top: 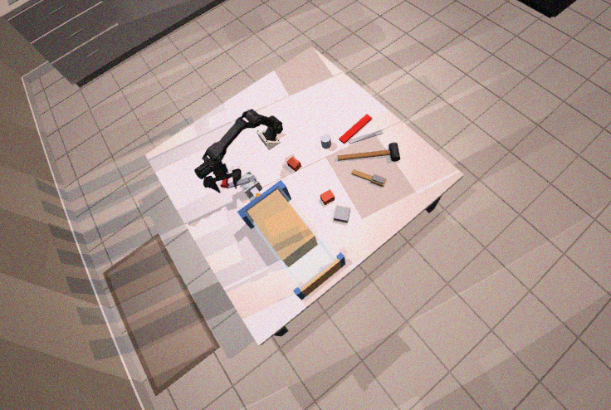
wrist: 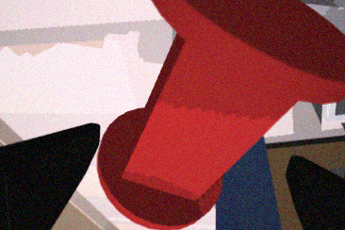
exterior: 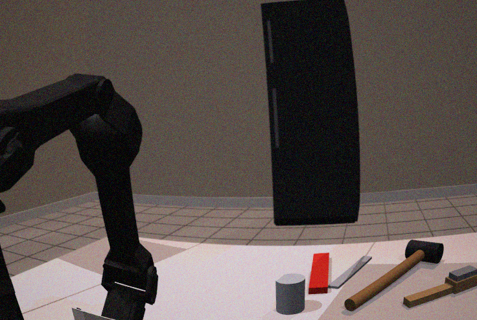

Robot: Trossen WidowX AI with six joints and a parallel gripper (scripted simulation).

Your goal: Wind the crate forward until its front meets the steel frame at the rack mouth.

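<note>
My gripper (top: 224, 181) (wrist: 193, 149) is open. Its black fingers stand wide on either side of the red grip (wrist: 203, 123) of the winch handle, with gaps on both sides. The handle's pale arm (top: 239, 181) reaches over the grey winch (top: 251, 184), partly seen in the wrist view. The tan crate (top: 279, 220) sits inside the cubby, at the end near the winch, and looks flat. The blue frame (top: 279, 183) crosses that end. I cannot tell whether crate and frame touch. The key in the winch hole is hidden.
A brown bar (top: 320, 279) between blue posts closes the cubby's far end. Red blocks (top: 293, 163) (top: 327, 197) and a grey block (top: 341, 214) lie beside the cubby. A grey cylinder (top: 325, 141) (exterior: 290, 294), red bar (top: 355, 128) (exterior: 319, 272), mallet (top: 364, 155) and brush (top: 368, 177) lie farther off.
</note>
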